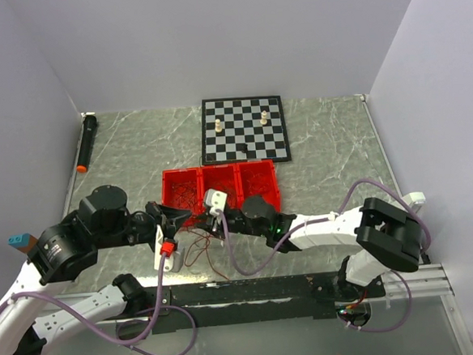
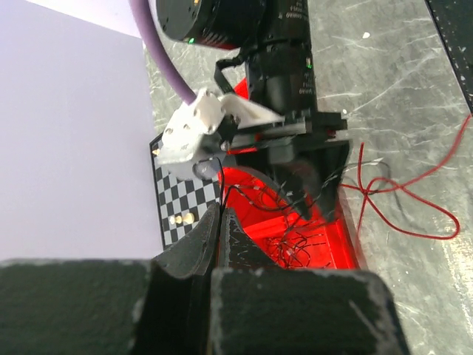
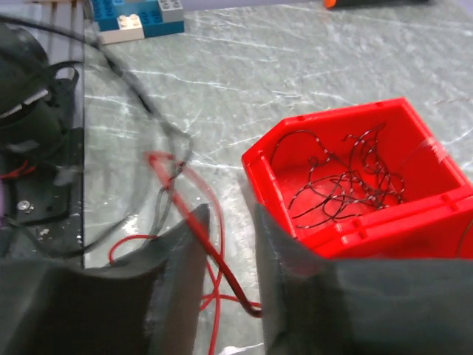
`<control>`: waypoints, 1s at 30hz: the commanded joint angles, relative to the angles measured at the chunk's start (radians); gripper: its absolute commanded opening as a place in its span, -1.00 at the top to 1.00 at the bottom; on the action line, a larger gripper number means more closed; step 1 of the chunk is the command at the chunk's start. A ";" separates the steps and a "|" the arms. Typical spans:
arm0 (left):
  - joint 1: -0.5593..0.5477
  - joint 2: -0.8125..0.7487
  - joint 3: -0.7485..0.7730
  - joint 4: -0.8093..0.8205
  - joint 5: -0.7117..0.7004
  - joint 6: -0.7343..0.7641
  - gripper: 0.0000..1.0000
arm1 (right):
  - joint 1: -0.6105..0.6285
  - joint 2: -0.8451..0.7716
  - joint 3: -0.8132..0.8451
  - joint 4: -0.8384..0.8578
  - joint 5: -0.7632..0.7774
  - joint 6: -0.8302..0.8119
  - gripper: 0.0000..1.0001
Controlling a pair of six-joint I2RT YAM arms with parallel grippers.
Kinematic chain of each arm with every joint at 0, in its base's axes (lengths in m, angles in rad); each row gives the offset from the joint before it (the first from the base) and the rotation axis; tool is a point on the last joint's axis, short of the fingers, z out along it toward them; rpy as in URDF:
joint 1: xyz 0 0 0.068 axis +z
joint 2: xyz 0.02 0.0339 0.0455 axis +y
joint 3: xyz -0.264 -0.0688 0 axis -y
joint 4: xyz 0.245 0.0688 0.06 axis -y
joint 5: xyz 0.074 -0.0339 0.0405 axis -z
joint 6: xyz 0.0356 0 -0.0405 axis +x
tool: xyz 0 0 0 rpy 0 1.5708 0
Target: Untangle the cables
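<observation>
right hand [image 3: 229, 218] gapes astride cables [image 3: 166, 177] running lengthwise through it; left hand [image 2: 222, 218] clamps a separate black one.

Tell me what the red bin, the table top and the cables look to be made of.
Red bin: moulded plastic, glossy; even colour, moulded lip.
Table top: grey-green with white veins, marble-look, faintly shiny; stone or printed laminate, cannot tell.
Cables: thin red and dark strands, smooth plastic-looking insulation; they hold springy loops, so probably a metal core, unseen.

Pale lilac walls [image 1: 211, 41]; grey marbled tabletop [image 1: 324, 155]; even, soft light
</observation>
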 commanded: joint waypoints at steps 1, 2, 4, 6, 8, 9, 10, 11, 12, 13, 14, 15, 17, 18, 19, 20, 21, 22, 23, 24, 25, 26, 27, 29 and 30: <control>-0.001 -0.022 0.002 0.092 -0.007 -0.011 0.99 | 0.005 -0.016 0.039 -0.038 -0.004 -0.009 0.53; -0.002 -0.028 -0.001 0.120 -0.030 -0.014 0.99 | 0.005 -0.031 0.012 -0.029 0.001 0.002 0.58; -0.001 -0.049 -0.033 0.250 -0.100 -0.046 0.99 | 0.005 -0.068 -0.048 -0.035 0.021 0.034 0.59; -0.001 -0.089 -0.102 0.454 -0.214 -0.104 0.99 | 0.006 -0.112 -0.097 -0.062 0.042 0.072 0.60; -0.001 -0.109 -0.149 0.572 -0.271 -0.125 0.99 | 0.022 -0.148 -0.149 -0.046 0.071 0.077 0.60; -0.001 -0.112 -0.156 0.596 -0.285 -0.119 0.99 | 0.031 -0.168 -0.176 -0.032 0.102 0.072 0.59; -0.002 -0.112 -0.156 0.603 -0.286 -0.118 0.99 | 0.029 -0.182 -0.182 -0.046 0.114 0.078 0.55; -0.001 -0.111 -0.153 0.613 -0.288 -0.126 0.99 | 0.031 -0.185 -0.177 -0.068 0.125 0.082 0.47; -0.001 -0.111 -0.150 0.619 -0.289 -0.137 0.99 | 0.031 -0.188 -0.165 -0.090 0.128 0.083 0.45; -0.001 -0.109 -0.147 0.622 -0.290 -0.140 0.99 | 0.031 -0.186 -0.158 -0.111 0.125 0.086 0.45; -0.001 -0.108 -0.145 0.630 -0.296 -0.141 0.99 | 0.031 -0.188 -0.150 -0.127 0.128 0.091 0.48; -0.001 -0.106 -0.150 0.643 -0.309 -0.146 0.98 | 0.031 -0.192 -0.144 -0.144 0.133 0.103 0.56; -0.001 -0.100 -0.160 0.706 -0.378 -0.161 0.99 | 0.029 -0.220 -0.147 -0.171 0.148 0.124 0.80; -0.002 -0.094 -0.166 0.747 -0.401 -0.175 0.99 | 0.029 -0.240 -0.156 -0.176 0.154 0.134 0.85; -0.001 -0.088 -0.171 0.798 -0.480 -0.180 0.99 | 0.029 -0.260 -0.173 -0.178 0.157 0.164 0.86; -0.002 -0.076 -0.171 0.851 -0.531 -0.180 0.99 | 0.031 -0.280 -0.188 -0.193 0.156 0.178 0.85; -0.001 -0.060 -0.171 0.914 -0.590 -0.178 0.99 | 0.031 -0.303 -0.199 -0.211 0.156 0.186 0.85; -0.001 -0.046 -0.162 0.967 -0.645 -0.174 0.98 | 0.031 -0.329 -0.213 -0.233 0.153 0.193 0.84; -0.002 -0.030 -0.150 1.013 -0.670 -0.171 0.99 | 0.031 -0.350 -0.223 -0.263 0.157 0.207 0.82; -0.001 -0.013 -0.131 1.045 -0.684 -0.166 0.98 | 0.033 -0.385 -0.237 -0.286 0.157 0.219 0.80; -0.001 -0.003 -0.116 1.065 -0.682 -0.158 0.98 | 0.033 -0.409 -0.248 -0.306 0.162 0.224 0.79; -0.001 0.004 -0.102 1.085 -0.679 -0.149 0.98 | 0.033 -0.427 -0.259 -0.329 0.170 0.232 0.79; -0.002 0.012 -0.090 1.103 -0.675 -0.143 0.98 | 0.033 -0.444 -0.268 -0.349 0.174 0.238 0.78; 0.001 0.029 -0.065 1.130 -0.678 -0.114 0.98 | 0.033 -0.469 -0.280 -0.385 0.184 0.255 0.80; -0.001 0.038 -0.059 1.157 -0.684 -0.100 0.98 | 0.034 -0.476 -0.285 -0.397 0.188 0.262 0.83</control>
